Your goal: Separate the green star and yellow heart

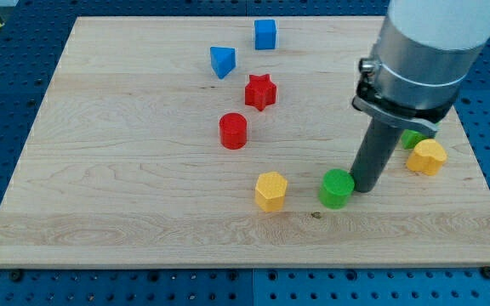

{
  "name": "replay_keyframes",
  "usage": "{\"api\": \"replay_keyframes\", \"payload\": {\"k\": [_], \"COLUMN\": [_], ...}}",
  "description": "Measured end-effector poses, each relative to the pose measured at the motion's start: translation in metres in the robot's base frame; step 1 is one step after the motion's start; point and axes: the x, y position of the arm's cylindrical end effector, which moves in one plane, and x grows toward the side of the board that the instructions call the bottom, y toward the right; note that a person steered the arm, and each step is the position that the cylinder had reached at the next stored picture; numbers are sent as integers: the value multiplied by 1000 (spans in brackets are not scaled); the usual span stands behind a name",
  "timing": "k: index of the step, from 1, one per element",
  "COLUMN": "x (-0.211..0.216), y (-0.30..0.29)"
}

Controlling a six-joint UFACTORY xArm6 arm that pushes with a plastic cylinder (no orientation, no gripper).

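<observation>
My tip [367,189] is the end effector. It is a plain dark rod, so it cannot open, close or hold anything. It can only push. Right now it stands on the bench [100,212] near the right part of the front edge, touching or almost touching the right side of a green cylinder [337,188].

The green star [413,137] is near the right edge of the bench. Most of it hides behind the arm, so I can only see a small green bit. The yellow heart [427,157] sits just beside it, a little nearer the front edge. They look like they touch, but I cannot be sure.

Both blocks look small, hard and light. I think they will slide easily on the smooth wood, and may spin if pushed off-centre. The tip should press on a flat side, low and in the middle, on the side facing the other block.

A yellow hexagon block [271,190] sits left of the green cylinder. A red cylinder [233,131], a red star [260,92], a blue triangle block [222,61] and a blue cube [265,34] lie toward the back edge.
</observation>
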Motion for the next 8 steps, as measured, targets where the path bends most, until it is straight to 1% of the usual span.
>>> {"api": "replay_keyframes", "payload": {"k": [1,2,4,5,6,7,8], "x": [2,-21,-89,-126,-133,-112,-108], "y": [1,16,34,74,143,161,120]}}
